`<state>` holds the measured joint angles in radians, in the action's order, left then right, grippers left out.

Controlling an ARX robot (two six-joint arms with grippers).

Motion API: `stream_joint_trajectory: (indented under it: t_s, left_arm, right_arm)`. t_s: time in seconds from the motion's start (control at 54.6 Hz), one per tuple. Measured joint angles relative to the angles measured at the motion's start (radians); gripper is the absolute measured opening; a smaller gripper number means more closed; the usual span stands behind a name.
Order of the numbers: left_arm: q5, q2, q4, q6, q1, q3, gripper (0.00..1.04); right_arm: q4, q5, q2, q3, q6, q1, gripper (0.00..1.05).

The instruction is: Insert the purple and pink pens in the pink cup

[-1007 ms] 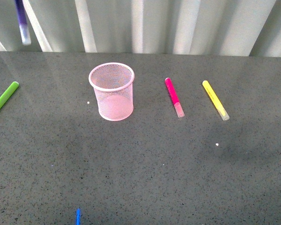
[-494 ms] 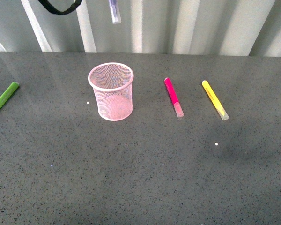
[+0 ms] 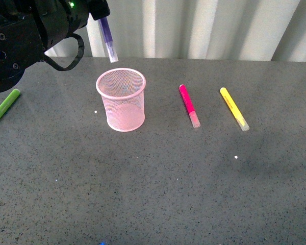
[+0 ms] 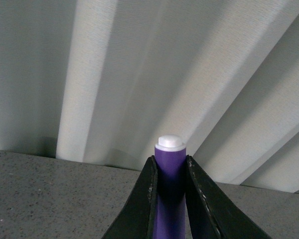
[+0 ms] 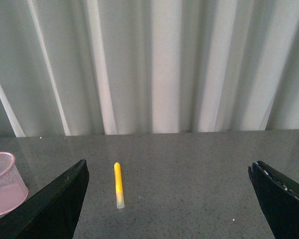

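The purple pen [image 3: 107,38] hangs nearly upright, its whitish cap down, just above the far-left rim of the pink cup [image 3: 121,99]. My left gripper [image 3: 101,15] is shut on the pen's upper body. In the left wrist view the purple pen [image 4: 170,184] is clamped between the two black fingers of the left gripper [image 4: 170,160]. The pink pen [image 3: 189,105] lies flat on the table to the right of the cup. My right gripper [image 5: 168,165] is open and empty, and it does not show in the front view. The cup [image 5: 5,177] sits at the edge of the right wrist view.
A yellow pen [image 3: 234,108] lies right of the pink pen and also shows as the yellow pen [image 5: 118,185] in the right wrist view. A green pen [image 3: 4,107] lies at the table's far left. A corrugated white wall runs behind the grey table [image 3: 158,184].
My left arm has entered the front view from the top left. The purple pen moved right, then down and slightly left, to just above the cup's rim.
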<state>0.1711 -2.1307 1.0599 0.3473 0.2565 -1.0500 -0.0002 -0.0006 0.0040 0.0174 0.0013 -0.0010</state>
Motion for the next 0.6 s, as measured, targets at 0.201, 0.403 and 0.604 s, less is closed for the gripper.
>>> stream_joint_trajectory:
  t_s: [0.201,0.403,0.604]
  left_arm:
    - [0.011,0.002,0.046,0.027,-0.015,0.075,0.12]
    - [0.024,0.002,0.054,0.060,-0.014,0.106,0.12]
    - [0.026,0.006,0.052,0.066,0.008,0.106,0.12]
  right_arm:
    - [0.000,0.000,0.000,0.000,0.000,0.000,0.98]
    - [0.000,0.000,0.000,0.000,0.000,0.000,0.98]
    - [0.000,0.000,0.000,0.000,0.000,0.000,0.98]
